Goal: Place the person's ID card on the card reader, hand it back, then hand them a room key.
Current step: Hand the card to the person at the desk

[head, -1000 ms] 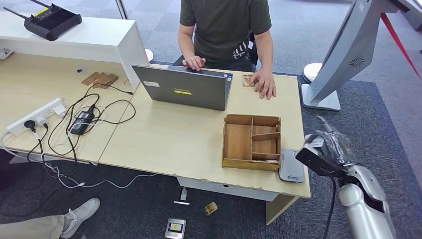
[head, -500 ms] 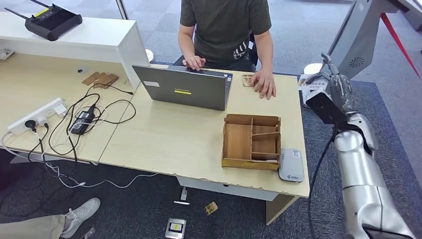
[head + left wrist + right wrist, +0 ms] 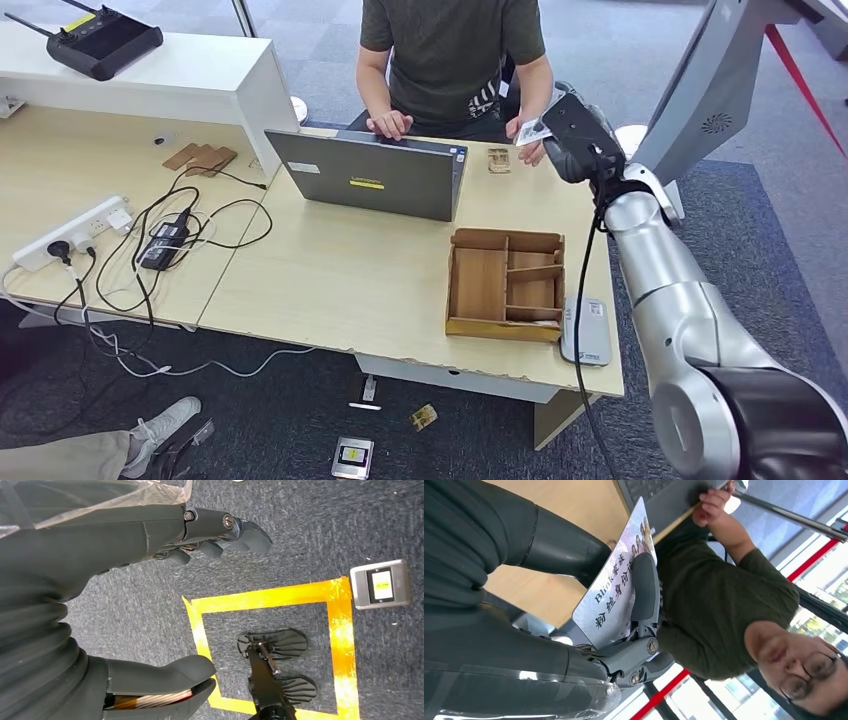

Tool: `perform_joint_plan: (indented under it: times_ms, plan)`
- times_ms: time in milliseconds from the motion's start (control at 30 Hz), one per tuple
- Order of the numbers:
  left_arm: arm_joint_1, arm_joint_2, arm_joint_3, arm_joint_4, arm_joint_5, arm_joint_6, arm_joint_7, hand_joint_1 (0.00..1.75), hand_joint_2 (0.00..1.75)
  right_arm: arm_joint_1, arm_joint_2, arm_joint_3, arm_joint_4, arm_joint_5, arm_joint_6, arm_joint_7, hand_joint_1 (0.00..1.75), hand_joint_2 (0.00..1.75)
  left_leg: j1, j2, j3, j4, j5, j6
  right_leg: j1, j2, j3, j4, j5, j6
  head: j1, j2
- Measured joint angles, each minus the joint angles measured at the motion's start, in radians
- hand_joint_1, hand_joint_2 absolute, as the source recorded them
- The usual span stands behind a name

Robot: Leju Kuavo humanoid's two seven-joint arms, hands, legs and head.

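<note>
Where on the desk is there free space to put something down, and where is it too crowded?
Free: the bare desk between the laptop, the cables and the wooden tray. Crowded: the left side around the power strip, and the right edge, where the card reader lies beside the tray.

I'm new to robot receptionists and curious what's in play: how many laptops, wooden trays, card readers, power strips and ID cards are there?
Laptop: 1
Wooden tray: 1
Card reader: 1
Power strip: 1
ID card: 1, held in the robot's right hand
Total: 5
</note>
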Motion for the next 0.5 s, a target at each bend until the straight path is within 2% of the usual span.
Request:
perform_joint_plan:
  times_ms: [200, 500]
  plan:
    - [-0.016, -0.004, -0.002, 0.0, -0.013, -0.005, 0.006, 0.0, 1.75, -0.01, 0.024, -0.001, 0.063, 0.01, 0.045, 0.053, 1.75, 1.75, 0.0, 0.0, 0.0, 0.0, 0.0, 0.0, 0.0, 0.0, 0.0, 0.0, 0.0, 0.0, 0.0, 0.0]
    - [-0.018, -0.006, -0.002, 0.0, -0.013, -0.008, 0.006, 0.0, 1.75, -0.023, 0.052, -0.001, 0.116, 0.043, 0.055, 0.077, 1.75, 1.75, 0.0, 0.0, 0.0, 0.0, 0.0, 0.0, 0.0, 0.0, 0.0, 0.0, 0.0, 0.0, 0.0, 0.0]
